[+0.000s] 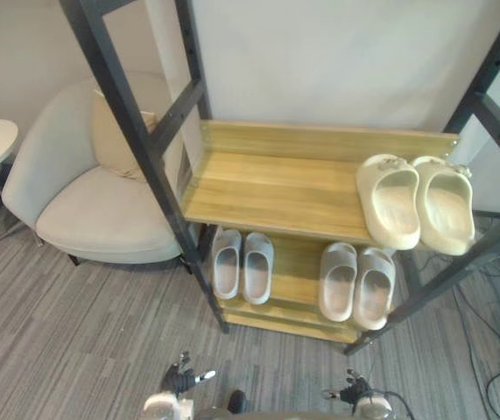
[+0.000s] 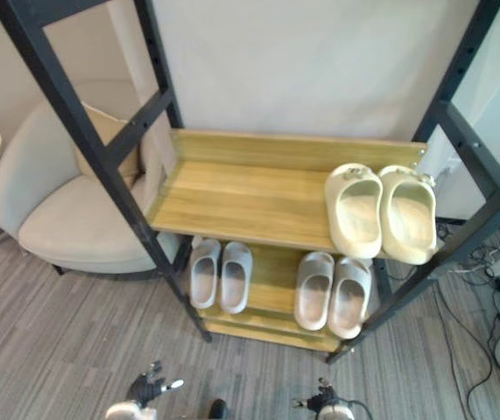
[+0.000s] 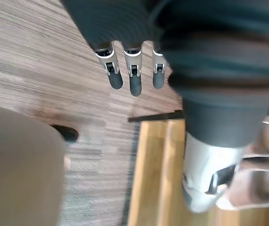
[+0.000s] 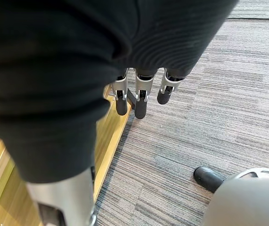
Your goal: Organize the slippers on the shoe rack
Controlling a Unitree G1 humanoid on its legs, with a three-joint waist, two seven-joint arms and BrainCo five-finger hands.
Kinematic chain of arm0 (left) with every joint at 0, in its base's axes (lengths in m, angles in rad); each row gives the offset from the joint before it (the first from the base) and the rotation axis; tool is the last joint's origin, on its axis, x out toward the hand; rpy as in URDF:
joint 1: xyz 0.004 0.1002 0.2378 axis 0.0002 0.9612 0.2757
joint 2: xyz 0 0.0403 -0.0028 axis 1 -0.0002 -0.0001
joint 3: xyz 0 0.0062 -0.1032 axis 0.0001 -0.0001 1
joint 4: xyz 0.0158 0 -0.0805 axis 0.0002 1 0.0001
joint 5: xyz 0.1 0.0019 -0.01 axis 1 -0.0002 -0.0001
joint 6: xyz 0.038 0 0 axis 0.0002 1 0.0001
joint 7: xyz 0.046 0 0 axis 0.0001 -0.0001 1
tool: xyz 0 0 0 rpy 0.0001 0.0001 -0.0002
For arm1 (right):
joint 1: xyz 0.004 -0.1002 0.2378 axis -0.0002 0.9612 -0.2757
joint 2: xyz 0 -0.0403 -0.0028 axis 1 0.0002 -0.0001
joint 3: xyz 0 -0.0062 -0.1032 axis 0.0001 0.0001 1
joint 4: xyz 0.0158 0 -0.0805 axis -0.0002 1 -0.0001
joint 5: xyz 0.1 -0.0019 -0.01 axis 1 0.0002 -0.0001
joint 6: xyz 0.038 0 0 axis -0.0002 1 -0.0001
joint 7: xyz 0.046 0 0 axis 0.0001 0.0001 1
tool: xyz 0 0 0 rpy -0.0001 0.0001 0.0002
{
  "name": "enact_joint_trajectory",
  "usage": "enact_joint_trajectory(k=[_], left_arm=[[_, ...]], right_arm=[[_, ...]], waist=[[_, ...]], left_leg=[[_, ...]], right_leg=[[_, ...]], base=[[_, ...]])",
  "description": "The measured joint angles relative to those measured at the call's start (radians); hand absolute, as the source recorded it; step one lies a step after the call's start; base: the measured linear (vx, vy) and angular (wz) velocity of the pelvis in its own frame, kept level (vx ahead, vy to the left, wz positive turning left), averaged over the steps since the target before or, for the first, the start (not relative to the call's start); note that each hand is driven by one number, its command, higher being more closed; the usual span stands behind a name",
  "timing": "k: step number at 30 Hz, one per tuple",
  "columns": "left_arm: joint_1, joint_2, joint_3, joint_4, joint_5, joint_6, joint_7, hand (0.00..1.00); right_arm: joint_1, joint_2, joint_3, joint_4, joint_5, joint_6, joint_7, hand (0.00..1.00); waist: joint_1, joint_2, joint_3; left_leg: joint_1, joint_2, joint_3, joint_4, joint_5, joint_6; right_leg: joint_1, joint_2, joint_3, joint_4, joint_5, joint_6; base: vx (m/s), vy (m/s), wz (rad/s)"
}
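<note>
**Spotter:** Where are the slippers right now?

**Me:** All three pairs are on the black-framed shoe rack with pale wooden shelves (image 1: 267,188). The chunky cream foam slippers (image 1: 390,203) sit at the right end of the upper shelf. Below them, the small pale grey slippers (image 1: 227,262) are on the left and the larger beige-grey slippers (image 1: 338,282) on the right.

**Spotter:** And your hands?

**Me:** My left hand (image 3: 134,82) and right hand (image 4: 140,101) hang low over the grey striped carpet (image 1: 74,332) in front of the rack. The fingers are straight, slightly apart, and hold nothing.

**Spotter:** So what's left to do?

**Me:** Just tidying, I reckon. The heels of the cream pair and the beige-grey pair seem to overhang their shelf fronts. I'd raise my right hand, lay flat fingers against both heels of a pair, and push it squarely back. I'd go slowly so that neither slipper skews or tips off.
</note>
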Motion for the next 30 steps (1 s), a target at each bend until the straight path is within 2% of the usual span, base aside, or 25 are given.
enact_joint_trajectory(k=[5, 8, 9, 11, 12, 13, 14, 15, 16, 18, 19, 20, 22, 23, 26, 30], left_arm=[[-0.014, -0.024, 0.066, 0.048, 0.011, -0.004, 0.02, 0.0], [-0.018, -0.025, 0.101, 0.066, 0.011, -0.008, 0.032, 0.0], [-0.018, -0.03, 0.123, 0.066, 0.01, -0.01, 0.037, 0.0], [-0.023, -0.035, 0.146, 0.064, 0.009, -0.023, 0.042, 0.0], [-0.025, -0.041, 0.155, 0.064, 0.009, -0.022, 0.045, 0.0], [-0.026, -0.055, 0.165, 0.057, 0.009, -0.023, 0.048, 0.0], [-0.036, -0.05, 0.167, 0.042, 0.009, -0.022, 0.061, 0.0], [-0.055, -0.061, 0.165, 0.041, 0.009, -0.021, 0.063, 0.0], [-0.069, -0.072, 0.166, 0.04, 0.009, -0.021, 0.063, 0.0], [-0.086, -0.096, 0.165, 0.02, 0.011, -0.021, 0.064, 0.0], [-0.087, -0.101, 0.166, 0.015, 0.012, -0.021, 0.064, 0.0], [-0.101, -0.109, 0.179, 0.026, 0.015, -0.02, 0.064, 0.0], [-0.102, -0.148, 0.186, 0.025, 0.019, -0.022, 0.065, 0.0], [-0.099, -0.155, 0.187, 0.028, 0.019, -0.021, 0.065, 0.0], [-0.107, -0.16, 0.202, 0.038, 0.019, -0.021, 0.066, 0.0], [-0.126, -0.179, 0.202, 0.037, 0.018, -0.023, 0.065, 0.0]], right_arm=[[-0.003, 0.005, -0.023, 0.0, -0.004, 0.001, 0.0, 0.0], [-0.011, 0.008, -0.028, 0.0, -0.004, 0.001, -0.001, 0.0], [-0.019, 0.01, -0.03, 0.001, -0.004, 0.001, -0.003, 0.0], [-0.023, 0.011, -0.037, 0.0, -0.004, 0.004, -0.005, 0.0], [-0.023, 0.017, -0.04, -0.004, -0.002, 0.006, -0.005, 0.0], [-0.023, 0.016, -0.041, -0.034, -0.004, 0.009, -0.007, 0.0], [-0.016, 0.032, -0.036, -0.083, -0.004, 0.009, -0.009, 0.0], [-0.009, 0.044, -0.035, -0.099, -0.003, 0.005, -0.01, 0.0], [0.0, 0.048, -0.029, -0.115, -0.002, 0.004, -0.011, 0.0], [0.01, 0.056, -0.028, -0.116, -0.001, 0.006, -0.014, 0.0], [0.012, 0.063, -0.028, -0.116, 0.003, 0.006, -0.015, 0.0], [0.007, 0.065, -0.032, -0.11, 0.009, 0.006, -0.016, 0.0], [-0.003, 0.065, -0.067, -0.109, 0.016, 0.013, -0.017, 0.0], [-0.01, 0.064, -0.066, -0.11, 0.017, 0.015, -0.017, 0.0], [-0.025, 0.084, -0.066, -0.12, 0.018, 0.014, -0.02, 0.0], [-0.046, 0.085, -0.066, -0.123, 0.041, 0.014, -0.04, 0.0]], waist=[[0.002, -0.001, 0.002], [0.006, -0.012, 0.009], [0.008, -0.016, 0.014], [0.009, -0.031, 0.033], [0.012, -0.026, 0.041], [0.013, -0.019, 0.047], [0.009, -0.035, 0.064], [0.007, -0.043, 0.061], [0.007, -0.048, 0.06], [0.009, -0.062, 0.06], [0.009, -0.082, 0.057], [0.008, -0.068, 0.066], [0.014, -0.016, 0.056], [0.014, -0.004, 0.056], [0.022, 0.001, 0.057], [0.038, -0.012, 0.067]], left_leg=[[0.0, 0.0, 0.015, 0.0, -0.01, 0.003], [-0.006, -0.008, 0.029, 0.002, -0.029, 0.008], [-0.023, -0.019, 0.038, 0.035, -0.051, 0.016], [-0.038, -0.041, 0.041, 0.107, -0.102, 0.036], [-0.04, -0.048, 0.039, 0.126, -0.116, 0.038], [-0.04, -0.061, 0.033, 0.161, -0.143, 0.047], [-0.038, -0.083, -0.016, 0.228, -0.179, 0.051], [-0.056, -0.087, -0.067, 0.272, -0.195, 0.048], [-0.068, -0.094, -0.105, 0.29, -0.201, 0.044], [-0.08, -0.123, -0.203, 0.301, -0.206, 0.033], [-0.086, -0.144, -0.235, 0.302, -0.21, 0.025], [-0.084, -0.14, -0.265, 0.306, -0.215, 0.015], [-0.096, -0.103, -0.299, 0.278, -0.205, -0.003], [-0.102, -0.089, -0.304, 0.264, -0.199, -0.012], [-0.096, -0.05, -0.319, 0.225, -0.172, -0.048], [-0.121, -0.044, -0.299, 0.24, -0.132, -0.069]], right_leg=[[-0.008, 0.0, 0.019, 0.001, -0.007, 0.011], [-0.035, -0.01, 0.036, 0.041, -0.027, 0.011], [-0.068, -0.029, 0.042, 0.105, -0.057, 0.017], [-0.111, -0.074, 0.052, 0.26, -0.117, 0.057], [-0.154, -0.091, 0.066, 0.375, -0.129, 0.076], [-0.246, -0.119, 0.113, 0.603, -0.122, 0.073], [-0.369, -0.089, 0.27, 0.831, -0.142, 0.051], [-0.395, -0.041, 0.352, 0.83, -0.177, 0.049], [-0.408, -0.018, 0.395, 0.797, -0.193, 0.049], [-0.396, -0.013, 0.449, 0.61, -0.18, 0.041], [-0.376, -0.035, 0.45, 0.503, -0.144, 0.024], [-0.356, -0.047, 0.409, 0.49, -0.158, 0.022], [-0.338, -0.036, 0.332, 0.435, -0.148, 0.007], [-0.337, -0.026, 0.317, 0.424, -0.144, 0.001], [-0.287, -0.006, 0.245, 0.363, -0.127, -0.021], [-0.212, -0.006, 0.14, 0.274, -0.102, -0.038]], base=[[0.01, 0.001, -0.12], [0.06, 0.028, -0.14], [0.08, 0.055, -0.12], [0.08, 0.038, -0.04], [0.06, 0.069, 0.09], [0.13, 0.052, 0.57], [0.2, 0.029, 1.1], [0.23, -0.07, 1.53], [0.15, -0.102, 1.6], [0.13, -0.206, 1.51], [0.12, -0.265, 1.26], [0.12, -0.252, 1.1], [0.14, -0.225, 0.89], [0.12, -0.189, 0.57], [0.14, -0.133, 0.57], [0.07, -0.047, 0.71]])
